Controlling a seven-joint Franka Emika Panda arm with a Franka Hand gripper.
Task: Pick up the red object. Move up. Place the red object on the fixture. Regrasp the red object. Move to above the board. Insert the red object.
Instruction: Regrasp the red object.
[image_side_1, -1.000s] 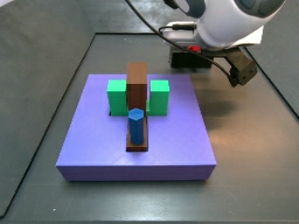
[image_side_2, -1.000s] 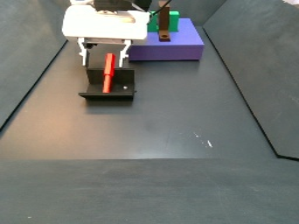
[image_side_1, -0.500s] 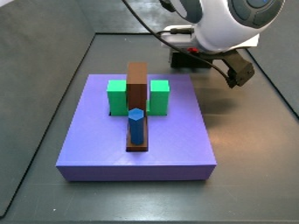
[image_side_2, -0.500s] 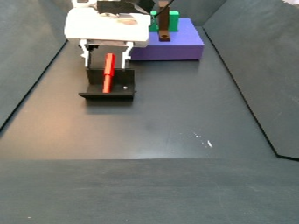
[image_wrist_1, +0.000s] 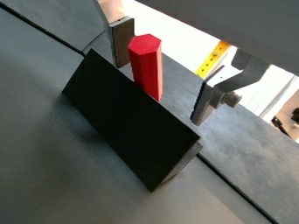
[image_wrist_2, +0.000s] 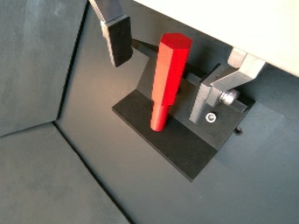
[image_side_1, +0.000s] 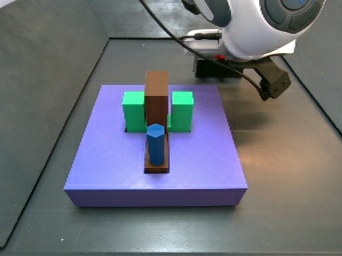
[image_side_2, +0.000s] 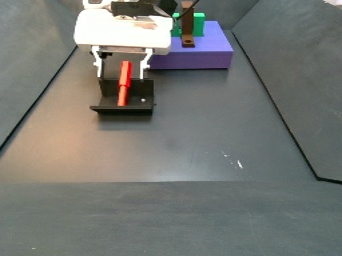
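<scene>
- Progress, as judged from a wrist view: the red object (image_wrist_1: 147, 66) is seen standing on the fixture (image_wrist_1: 122, 120), leaning against its back plate, so placing appears done; regrasp, travel to the board and insertion are left. The claw (image_wrist_1: 162, 74) is spread wide, its fingers (image_wrist_1: 121, 39) clear of the peg on both sides, nothing held.
- From a wrist view, open gaps are shown between the red object (image_wrist_2: 169, 80) and each pad, and bare base plate of the fixture (image_wrist_2: 187, 149) lies beneath the claw (image_wrist_2: 163, 70); room for closing is judged ample.
- In a side view, the board (image_side_1: 158, 165) is seen well apart from the claw (image_side_1: 245, 75), with the brown upright (image_side_1: 156, 98) and blue peg (image_side_1: 156, 146) on it; the red object is mostly hidden.
- In a side view, the claw (image_side_2: 123, 68) straddles the red object (image_side_2: 123, 82) over the fixture (image_side_2: 124, 102); dark surface (image_side_2: 201, 140) around it is bare, and the board (image_side_2: 198, 52) lies just beyond.
</scene>
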